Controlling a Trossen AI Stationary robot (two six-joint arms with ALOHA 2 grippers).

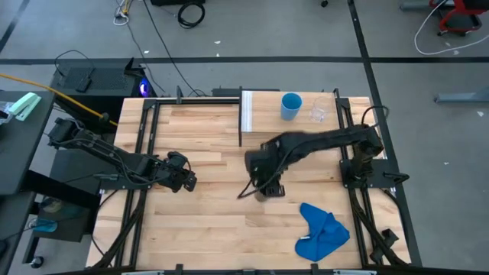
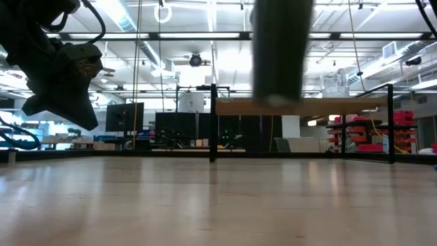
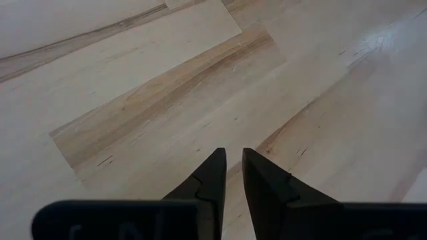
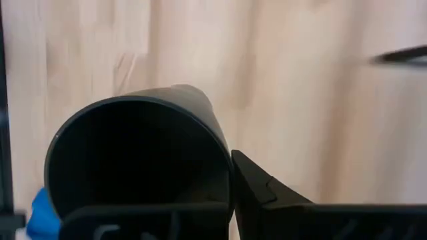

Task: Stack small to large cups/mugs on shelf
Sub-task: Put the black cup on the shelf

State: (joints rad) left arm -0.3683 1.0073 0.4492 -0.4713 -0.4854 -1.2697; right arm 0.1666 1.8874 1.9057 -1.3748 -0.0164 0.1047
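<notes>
- Black cup sits in my right gripper, one finger pressed against its outer wall and the rim gripped; it hangs clear of the tabletop, axis upright in the low view.
- From where I hold it, the shelf lies toward the far edge of the table, well apart and higher than the cup's base.
- Light-blue cup and clear cup stand side by side on that shelf.
- I judge the right arm is the nearer one for the carry.
- My left gripper waits over bare wood, fingers nearly pressed together, empty.
</notes>
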